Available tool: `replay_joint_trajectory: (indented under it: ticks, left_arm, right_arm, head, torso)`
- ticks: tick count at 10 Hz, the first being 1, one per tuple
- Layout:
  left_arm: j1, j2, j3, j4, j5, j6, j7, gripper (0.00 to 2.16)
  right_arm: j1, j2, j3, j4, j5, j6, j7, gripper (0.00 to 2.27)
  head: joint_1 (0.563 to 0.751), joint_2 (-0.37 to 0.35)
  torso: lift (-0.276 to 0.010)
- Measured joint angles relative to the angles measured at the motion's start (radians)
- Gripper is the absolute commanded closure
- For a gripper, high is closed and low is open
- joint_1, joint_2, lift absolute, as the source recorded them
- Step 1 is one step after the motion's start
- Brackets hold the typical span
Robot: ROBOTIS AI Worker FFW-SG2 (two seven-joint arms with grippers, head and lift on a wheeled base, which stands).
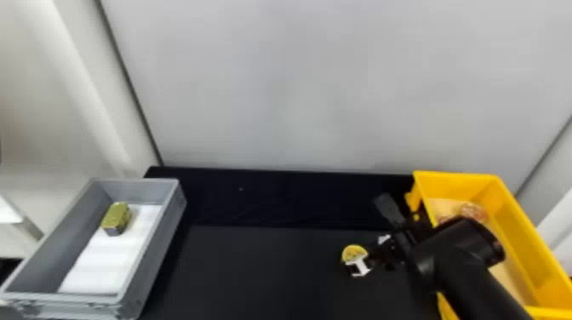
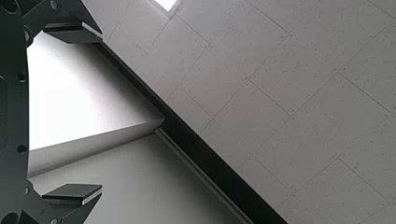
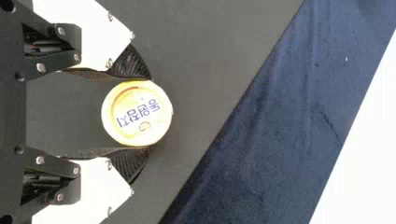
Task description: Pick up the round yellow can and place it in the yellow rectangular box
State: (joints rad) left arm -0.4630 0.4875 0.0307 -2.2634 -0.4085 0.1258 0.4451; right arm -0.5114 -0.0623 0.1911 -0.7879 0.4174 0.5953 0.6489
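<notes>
- right end effector (image 3: pixel 147 113): its fingers are drawn in to the width of the round yellow can (image 3: pixel 135 112), one on each side of the rim and seemingly touching it; I judge the can held, close to the tips
- can to end effector: it lies straight between the fingertips; its printed round lid faces the wrist camera, so the long axis seems to run roughly upright, across the grip; whether its base bears on the black tabletop (image 1: pixel 264 272) or hangs just above, I cannot tell
- can to yellow rectangular box (image 1: pixel 525 244): the box stands to the robot's right of the can, near but apart, its left wall between the can and the inside; the right arm (image 1: pixel 472 276) crosses over that wall in the head view
- the coming move, as I judge it: raise the can above that wall, then carry it rightward and let go inside; too low a path could knock can or fingers on the rim
- left end effector (image 2: pixel 100 114): fingers wide apart, nothing between them, aimed at wall and ceiling; the right one is plainly nearer, being at the can; the grey box (image 1: pixel 147 255) stands far to the left
</notes>
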Motion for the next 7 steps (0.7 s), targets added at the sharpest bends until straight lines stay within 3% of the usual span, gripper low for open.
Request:
replay_joint_trajectory:
  ticks: [4,7]
  left_arm:
    - [0.004,0.001,0.003,-0.003,0.001,0.004,-0.002,0.14]
    - [0.004,0.004,0.003,-0.007,0.001,0.013,-0.008,0.14]
  right_arm:
    - [0.012,-0.004,-0.004,-0.037,0.0,0.022,0.013,0.63]
    - [0.06,-0.022,-0.006,-0.198,-0.003,0.144,0.034,0.62]
  head:
    - [0.663,0.054]
    - [0.663,0.054]
  torso:
    - [-0.01]
    - [-0.01]
